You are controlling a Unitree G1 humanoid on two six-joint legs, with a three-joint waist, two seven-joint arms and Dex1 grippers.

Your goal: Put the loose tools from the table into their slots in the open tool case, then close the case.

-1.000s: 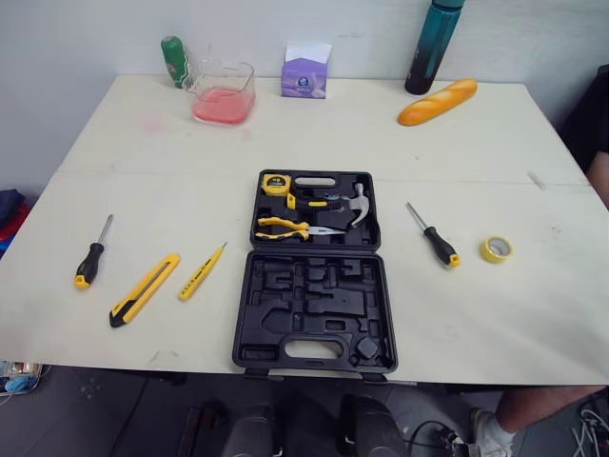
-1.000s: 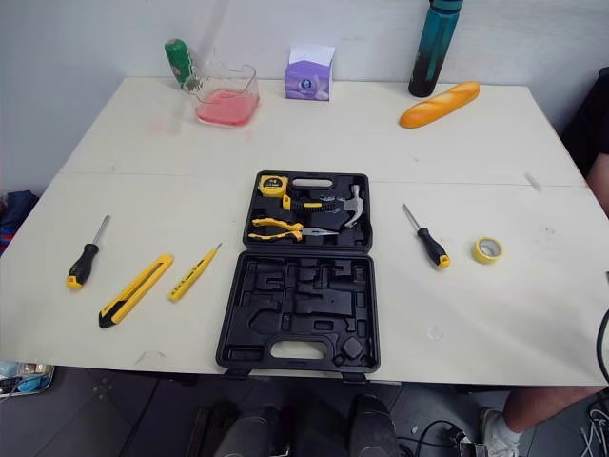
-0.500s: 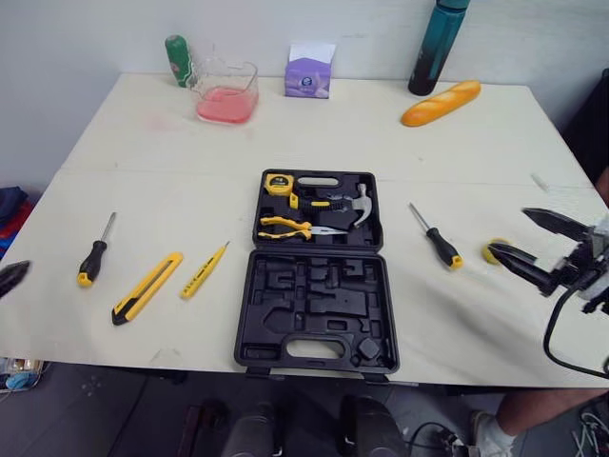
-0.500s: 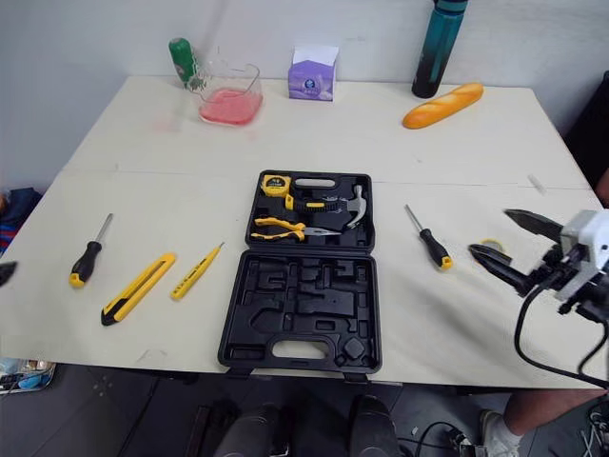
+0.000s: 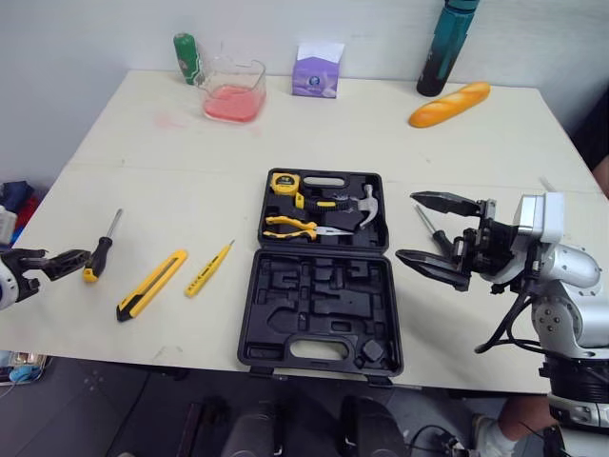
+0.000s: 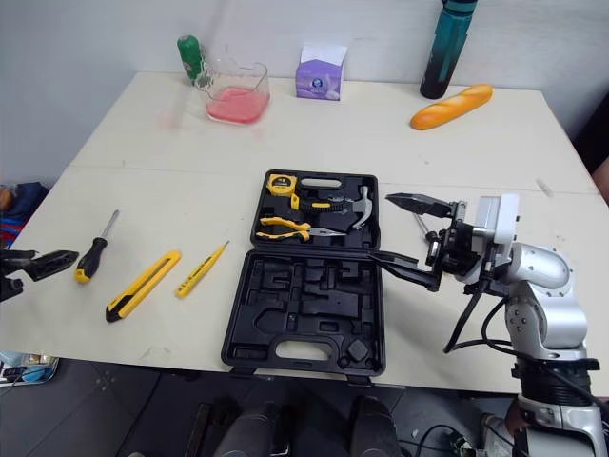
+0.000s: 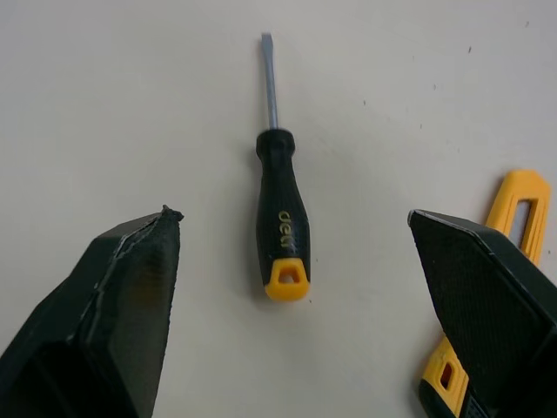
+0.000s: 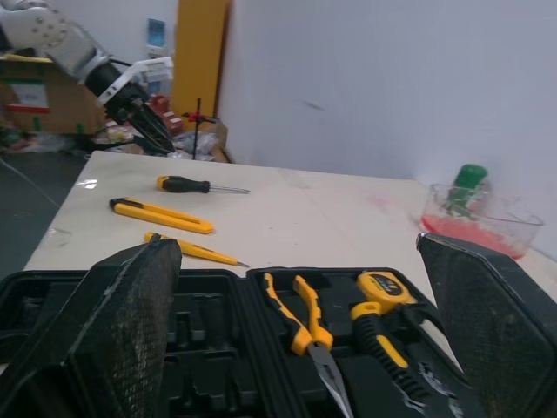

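Note:
The black tool case (image 5: 319, 309) lies open at the table's middle. Its far half holds a tape measure (image 5: 280, 183), pliers (image 5: 295, 227) and a hammer (image 5: 366, 205). On the left lie a black-handled screwdriver (image 5: 98, 255), a yellow utility knife (image 5: 150, 284) and a slim yellow tester screwdriver (image 5: 206, 269). My left gripper (image 5: 43, 262) is open just left of that screwdriver (image 7: 280, 231), which lies between its fingers' line of sight. My right gripper (image 5: 407, 227) is open beside the case's right edge. It partly hides a second screwdriver (image 5: 428, 227).
Along the table's far edge stand a green bottle (image 5: 186, 57), a clear tub of red liquid (image 5: 233, 90), a purple tissue box (image 5: 318, 71), a teal bottle (image 5: 447, 48) and a bread loaf (image 5: 449, 103). Bare tabletop separates them from the case.
The right gripper has come in from the right edge to the case's right side, covering the yellow tape roll. The left gripper has moved in toward the left screwdriver. The camera shifted slightly.

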